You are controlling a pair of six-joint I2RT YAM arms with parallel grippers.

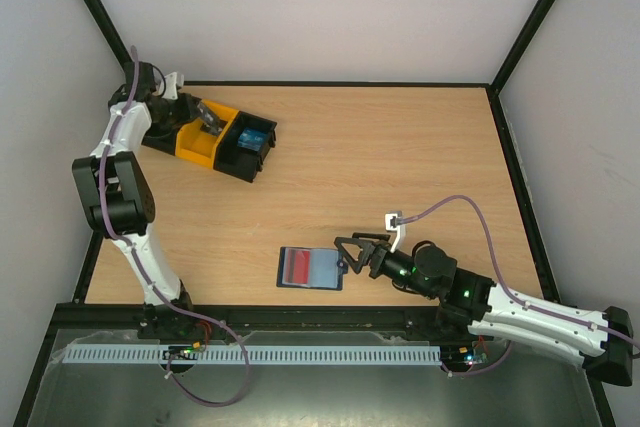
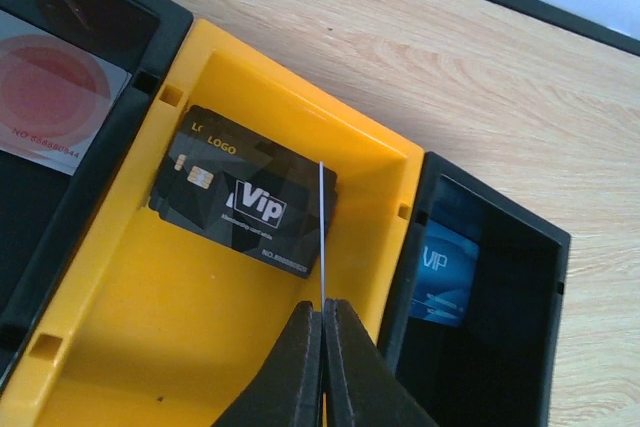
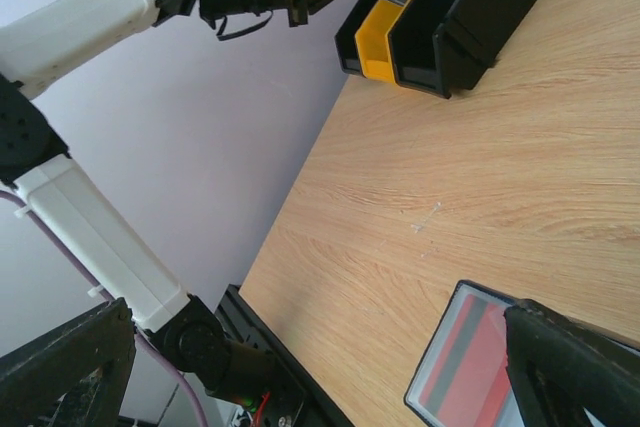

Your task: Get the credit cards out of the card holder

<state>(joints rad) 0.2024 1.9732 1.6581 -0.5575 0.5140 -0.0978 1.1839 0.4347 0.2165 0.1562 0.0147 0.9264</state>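
Top external view showed me the holder [image 1: 310, 269] lying open and flat close to the near edge of the tabletop [image 1: 400, 167], about midway along it, with a red card [image 1: 297, 267] still on its inner panel. My right gripper [image 1: 344, 255] was by the holder's right edge, jaws spread wide and empty. I could not tell whether a fingertip touched the holder. From the right wrist view one finger [image 3: 580, 367] overlapped the holder's corner, and the other stood well apart. My left arm was stretched to the far left corner, where a row of bins [image 1: 262, 147] stood at an angle. The left gripper [image 2: 322, 307] hung over the yellow bin [image 2: 120, 347] in the middle of the row, its fingers [image 2: 290, 377] pressed together. A thin pale line stood out edge-on from between them, and I could not tell whether it was a card. A black card [image 2: 245, 207] lay tilted inside the yellow bin. The black bin on one side held a blue card [image 2: 445, 272], and the one on the other side held a pale card with a red disc [image 2: 50, 97].
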